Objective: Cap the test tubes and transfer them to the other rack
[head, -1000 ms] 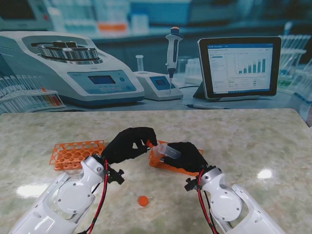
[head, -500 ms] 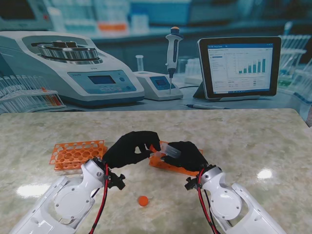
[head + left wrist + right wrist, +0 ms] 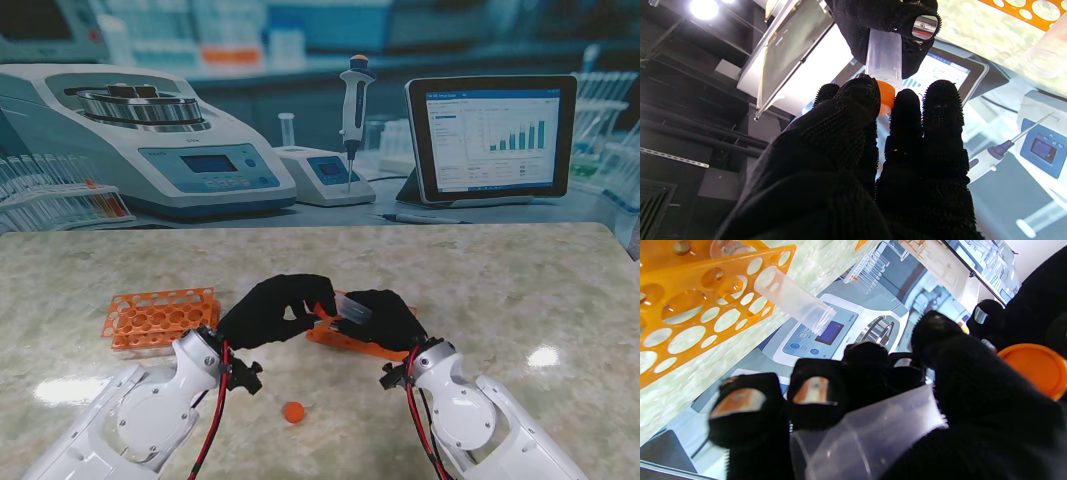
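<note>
Your right hand (image 3: 385,318) grips clear tube (image 3: 352,308), fingers wrapped round it, over near rack (image 3: 360,344). Your left hand (image 3: 272,308) pinches orange cap (image 3: 886,96) between thumb and fingertips, cap seated on tube mouth. Open tube (image 3: 793,303) leans in near rack. Far rack (image 3: 158,315) lies to left. Spare cap (image 3: 293,411) lies on table (image 3: 520,290), nearer you. Tablet (image 3: 490,137) chart text too small to read; no labels legible.

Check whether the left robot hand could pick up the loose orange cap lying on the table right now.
Probably not: the left robot hand is pinching another orange cap, though the loose orange cap lies unobstructed.
</note>
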`<state>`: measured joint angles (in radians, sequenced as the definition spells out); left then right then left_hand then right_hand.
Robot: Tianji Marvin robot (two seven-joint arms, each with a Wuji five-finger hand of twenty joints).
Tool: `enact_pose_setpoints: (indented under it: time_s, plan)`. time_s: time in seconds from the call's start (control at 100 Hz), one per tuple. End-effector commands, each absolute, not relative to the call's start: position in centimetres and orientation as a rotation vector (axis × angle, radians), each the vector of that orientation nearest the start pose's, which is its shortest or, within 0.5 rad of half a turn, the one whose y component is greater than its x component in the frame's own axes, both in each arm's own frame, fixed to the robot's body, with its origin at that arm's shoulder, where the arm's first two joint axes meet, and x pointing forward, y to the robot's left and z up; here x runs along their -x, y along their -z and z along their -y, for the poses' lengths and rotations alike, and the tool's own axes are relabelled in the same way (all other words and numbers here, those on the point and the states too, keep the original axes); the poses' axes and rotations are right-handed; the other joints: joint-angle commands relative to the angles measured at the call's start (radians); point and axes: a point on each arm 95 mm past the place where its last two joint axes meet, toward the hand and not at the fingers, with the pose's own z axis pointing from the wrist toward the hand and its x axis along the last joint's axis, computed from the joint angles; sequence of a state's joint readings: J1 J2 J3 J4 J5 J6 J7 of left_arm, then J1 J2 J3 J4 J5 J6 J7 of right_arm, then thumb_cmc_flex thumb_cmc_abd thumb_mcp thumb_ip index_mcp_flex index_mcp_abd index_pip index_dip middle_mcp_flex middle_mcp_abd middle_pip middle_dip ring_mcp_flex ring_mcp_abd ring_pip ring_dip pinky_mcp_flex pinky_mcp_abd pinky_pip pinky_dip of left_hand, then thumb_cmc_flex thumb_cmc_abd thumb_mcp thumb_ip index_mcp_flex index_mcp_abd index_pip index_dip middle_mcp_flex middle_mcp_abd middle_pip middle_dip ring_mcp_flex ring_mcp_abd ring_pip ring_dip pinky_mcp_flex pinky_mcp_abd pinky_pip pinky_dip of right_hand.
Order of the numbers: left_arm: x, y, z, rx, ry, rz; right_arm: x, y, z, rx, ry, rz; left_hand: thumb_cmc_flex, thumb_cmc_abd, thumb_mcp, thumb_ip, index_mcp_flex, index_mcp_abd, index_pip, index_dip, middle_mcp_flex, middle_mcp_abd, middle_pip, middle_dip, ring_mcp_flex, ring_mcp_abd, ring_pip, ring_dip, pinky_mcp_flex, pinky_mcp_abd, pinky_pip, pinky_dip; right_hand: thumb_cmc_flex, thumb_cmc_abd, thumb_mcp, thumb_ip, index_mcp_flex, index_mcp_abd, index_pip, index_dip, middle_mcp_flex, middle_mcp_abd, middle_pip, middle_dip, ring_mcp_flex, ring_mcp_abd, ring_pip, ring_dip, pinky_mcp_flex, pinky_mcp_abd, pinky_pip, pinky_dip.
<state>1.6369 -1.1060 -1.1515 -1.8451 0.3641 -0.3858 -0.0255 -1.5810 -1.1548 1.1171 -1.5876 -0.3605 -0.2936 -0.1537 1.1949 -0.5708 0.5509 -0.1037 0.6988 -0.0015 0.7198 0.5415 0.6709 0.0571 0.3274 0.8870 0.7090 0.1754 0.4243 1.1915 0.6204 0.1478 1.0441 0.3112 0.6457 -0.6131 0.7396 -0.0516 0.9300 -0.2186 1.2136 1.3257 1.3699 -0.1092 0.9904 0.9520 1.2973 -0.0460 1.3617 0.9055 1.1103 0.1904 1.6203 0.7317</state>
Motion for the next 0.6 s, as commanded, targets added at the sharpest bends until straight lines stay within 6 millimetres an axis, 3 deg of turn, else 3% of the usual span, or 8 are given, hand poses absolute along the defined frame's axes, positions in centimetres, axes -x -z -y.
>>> enact_pose_setpoints:
  time_s: [0.0,0.59]
  plan:
    - [-34.50,25.18,8.57,1.349,2.480,-1.351,-37.56,32.46,-5.93,1.779,2.481,1.223,0.096,0.040,0.053,-0.011,0.009,0.011,-0.016,-0.007,0.045,0.014,0.036,0.016,0.015,0.013,-0.012,0.022,-0.009,-0.009,-0.025,0.007,0.014,0.007,-0.014,-0.018,0.006,-0.039,0.003,0.023,-0.004,-0.002,0.014,-0.004,0.020,-0.016,0.011,-0.001,0.012,0.018,0.012,-0.012]
    - [-35.00,25.04,8.73,1.334,2.480,-1.324,-37.60,32.59,-5.87,1.780,2.479,1.225,0.096,0.040,0.057,-0.011,0.010,0.011,-0.015,-0.006,0.044,0.016,0.036,0.017,0.013,0.012,-0.011,0.022,-0.012,-0.007,-0.025,0.010,0.014,0.007,-0.014,-0.018,0.007,-0.041,0.002,0.023,-0.005,-0.001,0.014,-0.004,0.020,-0.017,0.010,-0.001,0.012,0.018,0.012,-0.012]
